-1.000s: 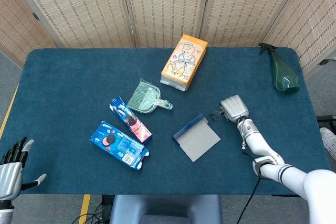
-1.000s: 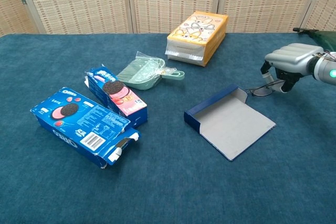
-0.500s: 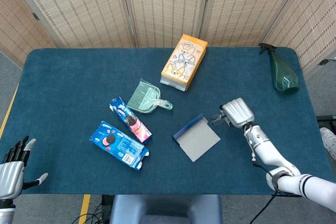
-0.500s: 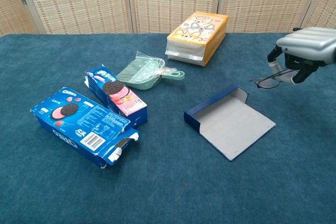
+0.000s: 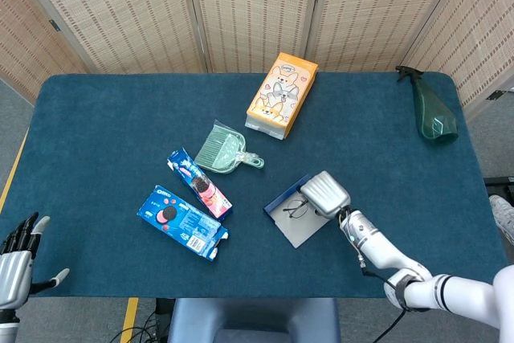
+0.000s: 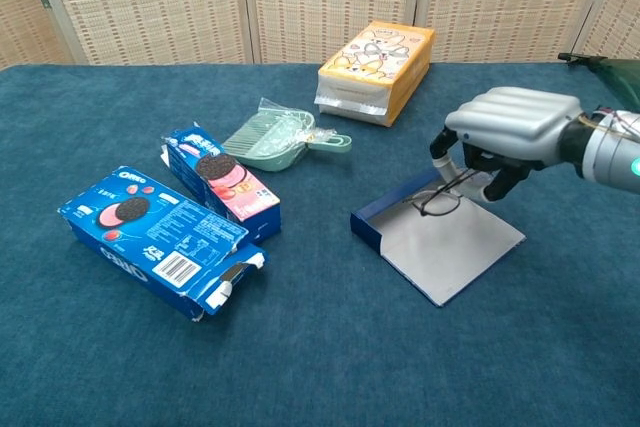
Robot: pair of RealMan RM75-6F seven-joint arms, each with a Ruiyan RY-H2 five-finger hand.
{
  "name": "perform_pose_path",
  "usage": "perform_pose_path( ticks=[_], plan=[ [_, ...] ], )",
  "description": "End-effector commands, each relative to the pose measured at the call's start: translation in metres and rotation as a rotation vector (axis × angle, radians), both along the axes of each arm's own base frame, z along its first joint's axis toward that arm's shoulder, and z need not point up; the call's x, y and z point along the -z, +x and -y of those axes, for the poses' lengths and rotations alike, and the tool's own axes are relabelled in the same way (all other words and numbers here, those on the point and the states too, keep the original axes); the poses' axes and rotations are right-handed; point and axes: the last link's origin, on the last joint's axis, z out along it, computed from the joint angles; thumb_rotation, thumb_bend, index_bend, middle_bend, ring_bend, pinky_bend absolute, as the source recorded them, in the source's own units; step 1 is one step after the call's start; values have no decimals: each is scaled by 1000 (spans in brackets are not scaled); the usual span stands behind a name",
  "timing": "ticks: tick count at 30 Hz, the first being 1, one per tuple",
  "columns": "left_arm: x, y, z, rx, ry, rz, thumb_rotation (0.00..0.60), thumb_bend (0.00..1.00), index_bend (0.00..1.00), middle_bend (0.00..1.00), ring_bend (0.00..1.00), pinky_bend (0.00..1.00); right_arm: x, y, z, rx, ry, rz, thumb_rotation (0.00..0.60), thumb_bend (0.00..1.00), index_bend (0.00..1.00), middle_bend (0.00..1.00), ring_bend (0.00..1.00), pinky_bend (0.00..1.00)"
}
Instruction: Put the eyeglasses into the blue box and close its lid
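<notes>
The right robot hand point(image 6: 508, 137) holds the eyeglasses point(image 6: 438, 199) pinched under its curled fingers, just above the open blue box point(image 6: 437, 231), which lies flat on the blue tabletop point(image 5: 112, 118) with its grey inside facing up. The left robot hand point(image 5: 16, 256) is at the near left edge of the tabletop, holding nothing, with its fingers spread apart. Left of the box lie two cookie packages point(image 6: 160, 237) and a green dustpan point(image 6: 275, 135).

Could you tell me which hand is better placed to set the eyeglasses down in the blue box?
The right hand: it holds the eyeglasses over the open blue box. The left hand sits empty at the table's near left edge.
</notes>
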Motion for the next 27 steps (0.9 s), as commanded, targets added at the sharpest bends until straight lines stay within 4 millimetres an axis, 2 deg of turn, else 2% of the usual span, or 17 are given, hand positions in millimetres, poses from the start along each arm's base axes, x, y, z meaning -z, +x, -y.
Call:
perform_pose_path(
  ticks=[1, 6, 17, 22, 27],
  plan=[
    [1, -2, 1, -5, -1, 2, 600, 129, 0, 0, 0, 156, 12, 2, -4, -16, 14, -12, 600, 476, 684, 1000, 1000, 1000],
    [1, -5, 1, -14, 1, 7, 600, 130, 0, 0, 0, 156, 16, 0, -5, -38, -19, -33, 600, 464, 650, 1000, 1000, 1000],
    [5, -6, 0, -11, -9, 16, 600, 129, 0, 0, 0, 156, 18, -10, -15, -17, -25, -41, 600, 451, 289, 1000, 1000, 1000],
    [6, -6, 0, -11, -10, 17, 600, 130, 0, 0, 0, 156, 18, -14, -16, -5, -22, -49, 600, 451, 166, 1000, 1000, 1000],
    [4, -6, 1, -13, -7, 14, 600, 130, 0, 0, 0, 156, 11, -12, -16, -11, -41, -27, 600, 445, 99, 1000, 1000, 1000]
  ],
)
